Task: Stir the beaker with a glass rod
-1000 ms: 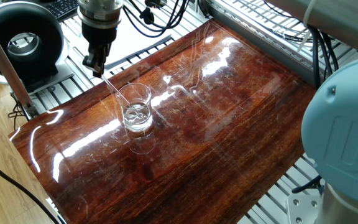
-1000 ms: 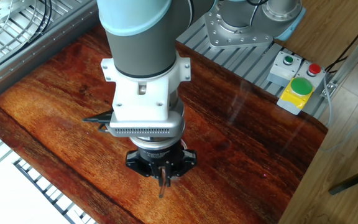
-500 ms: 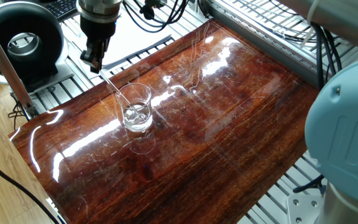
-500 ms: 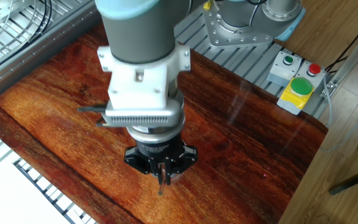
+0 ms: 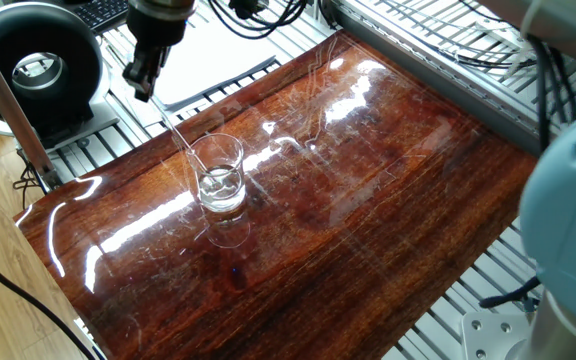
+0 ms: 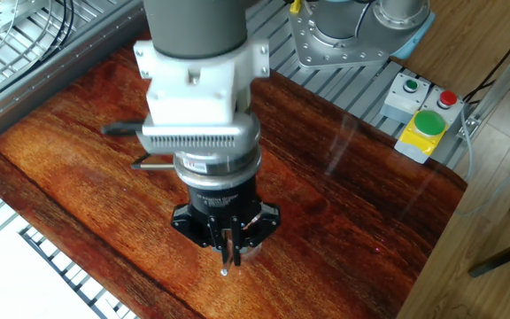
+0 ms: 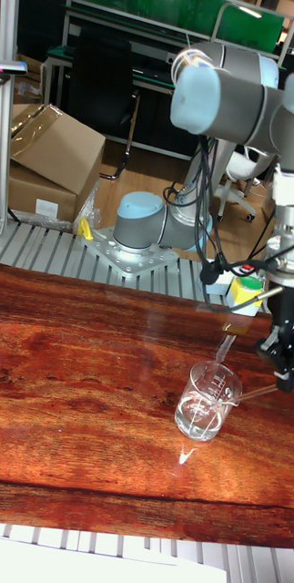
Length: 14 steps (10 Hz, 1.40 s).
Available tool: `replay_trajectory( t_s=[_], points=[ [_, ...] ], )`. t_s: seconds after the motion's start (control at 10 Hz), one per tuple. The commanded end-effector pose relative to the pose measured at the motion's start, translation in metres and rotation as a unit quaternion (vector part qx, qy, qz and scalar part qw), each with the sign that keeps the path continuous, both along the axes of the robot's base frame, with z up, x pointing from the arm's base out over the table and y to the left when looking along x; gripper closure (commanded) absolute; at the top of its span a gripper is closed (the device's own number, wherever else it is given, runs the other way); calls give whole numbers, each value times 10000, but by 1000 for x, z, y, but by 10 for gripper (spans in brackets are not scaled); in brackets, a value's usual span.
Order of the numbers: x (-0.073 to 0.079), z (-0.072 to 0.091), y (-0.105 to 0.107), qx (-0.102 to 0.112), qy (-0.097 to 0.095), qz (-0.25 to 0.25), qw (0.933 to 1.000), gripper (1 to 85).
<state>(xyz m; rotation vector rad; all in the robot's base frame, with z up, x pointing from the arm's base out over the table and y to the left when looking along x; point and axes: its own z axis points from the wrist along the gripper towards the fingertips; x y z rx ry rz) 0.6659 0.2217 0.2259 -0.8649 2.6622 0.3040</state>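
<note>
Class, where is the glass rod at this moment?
In one fixed view, the glass rod slants from the pincer at upper left down into the beaker, which stands on the wooden table.

No legible text or labels.
</note>
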Motion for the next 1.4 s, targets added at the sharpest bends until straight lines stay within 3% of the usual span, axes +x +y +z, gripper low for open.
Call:
replay_trajectory(
  t_s=[0.0,0.7,1.0,1.3],
  points=[
    [-3,16,2,321,-232,93,9992,847],
    [-31,8,-17,376,-335,407,9979,847],
    [-33,8,-25,343,-394,479,9975,847],
    [-25,3,-38,294,-545,642,9960,847]
  ],
)
